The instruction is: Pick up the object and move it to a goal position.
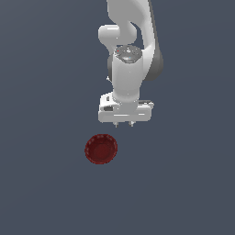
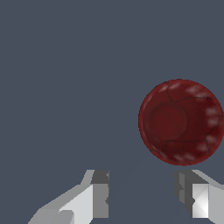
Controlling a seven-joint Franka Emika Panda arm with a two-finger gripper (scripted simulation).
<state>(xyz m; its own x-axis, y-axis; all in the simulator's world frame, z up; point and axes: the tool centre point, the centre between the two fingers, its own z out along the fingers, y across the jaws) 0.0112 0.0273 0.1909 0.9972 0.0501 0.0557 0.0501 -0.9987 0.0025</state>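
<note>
Small dark red round bowl (image 1: 101, 148) sits alone on the flat grey surface (image 1: 41, 183), below and toward the exterior view's left of the white parallel-jaw gripper (image 1: 124, 124); gripper hangs spread apart, holding nothing. Bowl looks rigid, light, probably slick; I'd pinch across the thin rim (image 2: 146, 144), one finger inside the shallow hollow.

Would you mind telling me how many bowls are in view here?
1. The bowl lies on the grey floor, below the gripper and toward the exterior view's left of it, not between the fingers. Nothing appears to hide another.
</note>
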